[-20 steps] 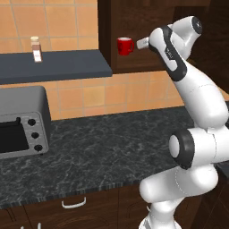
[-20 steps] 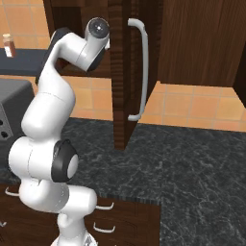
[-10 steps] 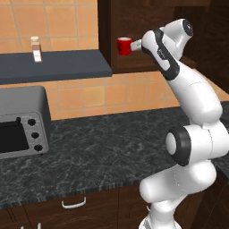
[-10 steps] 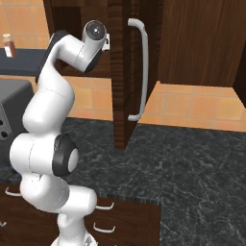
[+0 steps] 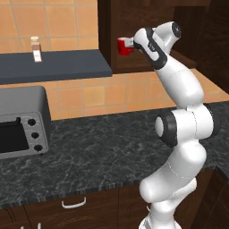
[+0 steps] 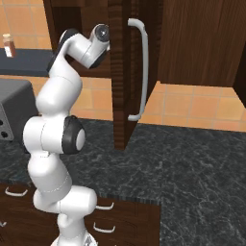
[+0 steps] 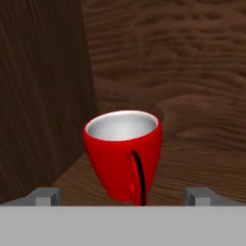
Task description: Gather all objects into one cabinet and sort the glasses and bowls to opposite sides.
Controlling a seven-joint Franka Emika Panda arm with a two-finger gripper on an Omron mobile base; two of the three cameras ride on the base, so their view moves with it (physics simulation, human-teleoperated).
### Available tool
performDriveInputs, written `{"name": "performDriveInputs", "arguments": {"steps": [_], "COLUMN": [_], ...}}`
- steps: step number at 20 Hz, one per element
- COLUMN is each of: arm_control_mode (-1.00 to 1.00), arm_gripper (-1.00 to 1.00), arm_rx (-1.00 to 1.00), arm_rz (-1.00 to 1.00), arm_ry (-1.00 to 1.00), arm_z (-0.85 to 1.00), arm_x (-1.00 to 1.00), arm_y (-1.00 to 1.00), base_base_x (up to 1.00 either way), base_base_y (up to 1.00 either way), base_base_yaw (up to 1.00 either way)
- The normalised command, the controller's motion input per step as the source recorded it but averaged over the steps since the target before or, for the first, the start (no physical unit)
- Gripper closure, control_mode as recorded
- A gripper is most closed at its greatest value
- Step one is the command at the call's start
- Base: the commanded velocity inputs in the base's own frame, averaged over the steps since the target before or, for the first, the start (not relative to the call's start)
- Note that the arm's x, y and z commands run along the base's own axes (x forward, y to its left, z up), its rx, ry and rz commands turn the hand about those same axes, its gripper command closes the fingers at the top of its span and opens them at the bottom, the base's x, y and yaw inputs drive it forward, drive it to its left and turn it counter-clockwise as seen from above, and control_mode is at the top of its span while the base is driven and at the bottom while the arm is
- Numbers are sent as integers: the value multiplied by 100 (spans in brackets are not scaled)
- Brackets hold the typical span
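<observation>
A small glossy red cup (image 5: 124, 46) with a white inside stands on the floor of the open dark brown cabinet (image 5: 143, 18), close to its left wall (image 7: 43, 96). My gripper (image 5: 131, 43) reaches into the cabinet from the right and is open. In the hand view the red cup (image 7: 123, 153) stands upright between the two fingertips (image 7: 45, 196), with a gap on each side. The cabinet door (image 6: 120, 96) with its pale curved bar handle (image 6: 142, 67) stands open and hides the hand from the right.
A grey toaster oven (image 5: 18, 120) sits at the left on the dark marbled counter (image 5: 98, 152). A small bottle (image 5: 36, 49) stands on the dark wall shelf (image 5: 58, 65) left of the cabinet. Drawers with short handles (image 6: 104, 206) lie below the counter.
The hand has pushed leftward into the cabinet, bringing the open fingers up to the red cup. The cup has stayed in place.
</observation>
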Motion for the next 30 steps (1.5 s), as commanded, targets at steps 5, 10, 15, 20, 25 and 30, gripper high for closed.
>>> {"name": "performDriveInputs", "arguments": {"steps": [5,10,15,20,25,30], "arm_control_mode": [-100,-100,-100,-100,-100,-100], "arm_gripper": [-100,-100,-100,-100,100,100], "arm_rx": [0,0,0,0,0,0], "arm_rz": [1,4,5,5,5,3], "arm_ry": [0,0,0,0,0,-1], "arm_z": [-8,-18,-19,-15,-23,-17], "arm_x": [24,29,43,29,7,0], "arm_y": [1,12,10,7,19,6], "base_base_x": [0,0,0,0,0,0], "base_base_y": [0,0,0,0,0,0], "base_base_yaw": [0,0,0,0,0,0]}}
